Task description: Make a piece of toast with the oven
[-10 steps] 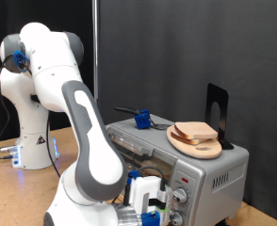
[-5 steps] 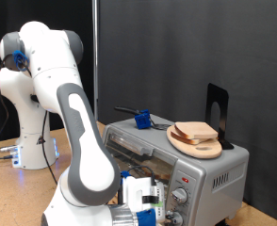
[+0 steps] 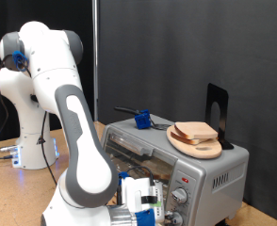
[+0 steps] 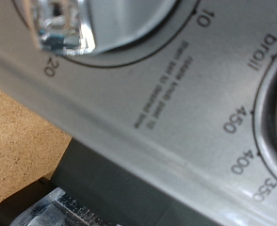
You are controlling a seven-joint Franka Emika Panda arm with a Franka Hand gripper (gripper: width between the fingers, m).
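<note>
Look to the right of centre in the exterior view and you find two slices of toast (image 3: 196, 131) stacked on a round wooden plate (image 3: 192, 145), which sits on the roof of the oven (image 3: 203, 175). So the bread is not inside yet, as far as you can see; it looks pale, and I judge it untoasted. The top slice lies face up, and its longer side seems to run from the frame's left to its right, though it is close to square.

The oven's front faces the lower left of the frame, and its long side runs from the upper left down towards the lower right. Its door looks closed against the body, though the arm hides part of it. A dark tool with a blue grip (image 3: 137, 116) rests on the roof at the back.

Your claw (image 3: 150, 212) sits at the bottom of the exterior view, close against the knob panel. In the wrist view you see a shiny knob (image 4: 73, 28) ringed by timer numbers and a second dial (image 4: 275, 108) marked with temperatures. Whether the claw is released or clenched, I cannot tell. Nothing shows between its fingers.
</note>
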